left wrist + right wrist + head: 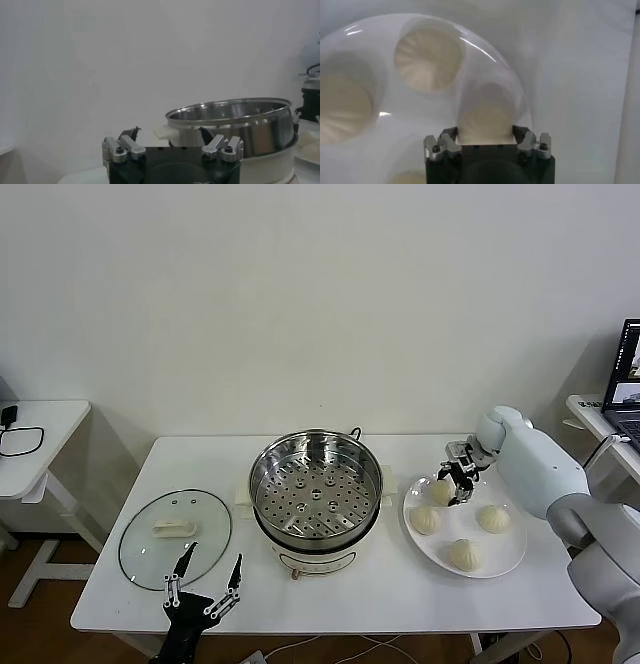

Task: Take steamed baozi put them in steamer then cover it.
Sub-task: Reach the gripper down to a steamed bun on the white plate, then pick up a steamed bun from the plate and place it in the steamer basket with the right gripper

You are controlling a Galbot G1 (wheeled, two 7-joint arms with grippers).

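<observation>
The steel steamer [318,536] stands uncovered at mid-table, its perforated tray bare; the left wrist view shows its wall [235,127]. To its right a white plate [507,556] holds the baozi. My right gripper [453,488] is down at the plate's far left side, closing on one baozi [441,493]. In the right wrist view that bun [485,117] fills the gap between the fingers of the right gripper [485,133]. Three other baozi [465,555] lie loose on the plate. My left gripper [212,560] hovers open near the table's front left, nothing in it [169,132].
A glass lid [160,534] with a cream handle lies flat on the table left of the steamer, just beyond my left gripper. A small white side table [40,429] stands at far left. A laptop [625,384] sits on a desk at far right.
</observation>
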